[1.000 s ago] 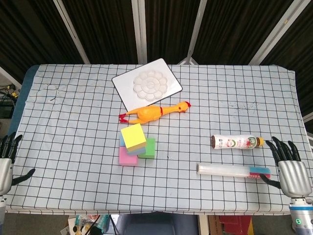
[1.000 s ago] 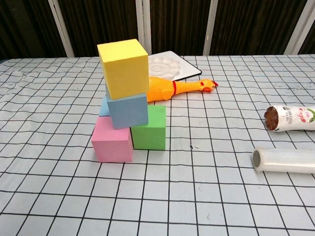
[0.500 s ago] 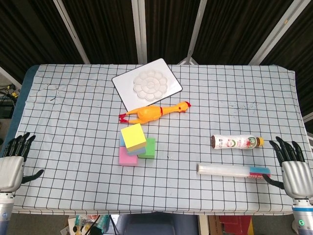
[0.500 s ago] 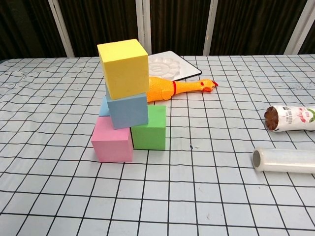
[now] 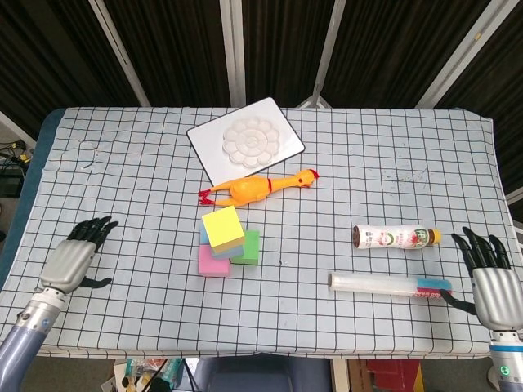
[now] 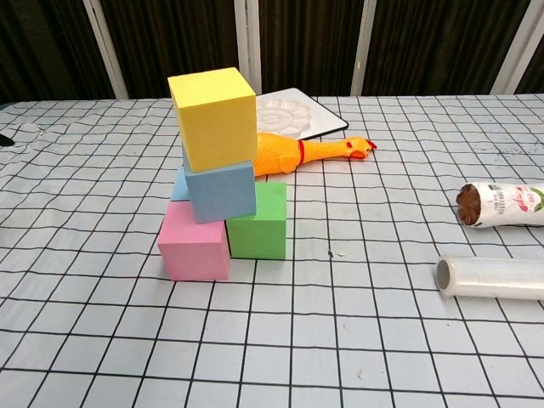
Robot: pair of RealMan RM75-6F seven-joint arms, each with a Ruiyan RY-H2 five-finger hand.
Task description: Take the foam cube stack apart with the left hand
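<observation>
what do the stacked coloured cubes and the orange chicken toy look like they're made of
The stacked coloured cubes look like soft foam: matte, faintly grainy faces with no shine and slightly rounded edges. The orange chicken toy looks like rubber or soft vinyl: smooth, moulded and faintly glossy, with a red-painted collar and comb. Neither can be confirmed by look alone.

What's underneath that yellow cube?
The yellow cube sits on a blue cube, which rests on pink and green cubes. Anything behind them is hidden.
</observation>
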